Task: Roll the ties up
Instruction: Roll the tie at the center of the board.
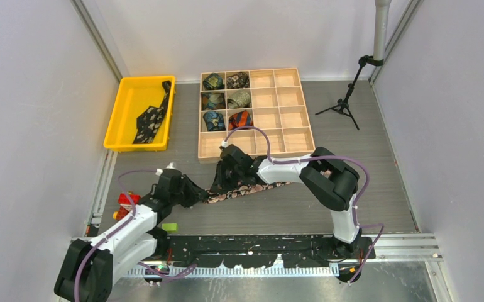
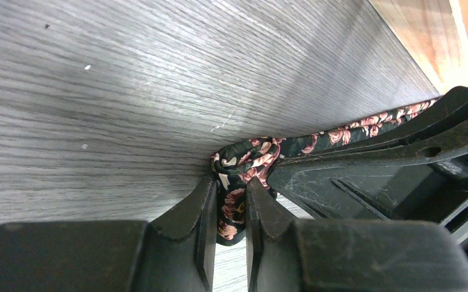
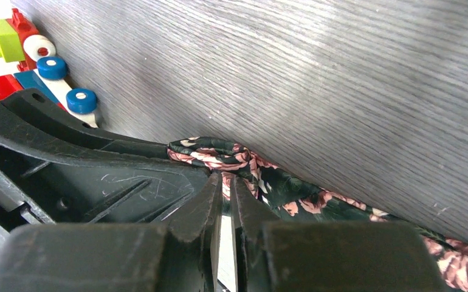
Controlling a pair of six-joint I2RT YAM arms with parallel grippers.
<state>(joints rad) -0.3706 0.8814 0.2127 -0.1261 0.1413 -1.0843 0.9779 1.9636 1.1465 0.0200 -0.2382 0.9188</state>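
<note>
Top external, floral tie (image 1: 246, 190): flat strip on grey table (image 1: 365, 201), near front edge of wooden box (image 1: 290, 135). Both arms meet at its left end, prob. because the roll starts there.
Top external, rolled ties (image 1: 227, 100): six coils, one per cell, in left two columns of box.
Top external, dark tie (image 1: 150, 116): unrolled, lying in yellow tray (image 1: 123, 119), well apart from arms.
Left wrist, left gripper (image 2: 228, 210): fingers pressed onto tie's end fold, cloth sandwiched betw. them. Grip lifts the fold off the table.
Left wrist, fabric: thin, soft, dark w/ pink-cream roses. It bunches & curls at the pinch. Table is matte wood-grain.
Right wrist, right gripper (image 3: 227, 182): jaws nearly together, tips nipping same curled end from opp. side, just beside the other arm's finger. Likely steadies the core.
Right wrist, toy blocks (image 3: 49, 67): hard glossy plastic at table edge, apart from tie.
</note>
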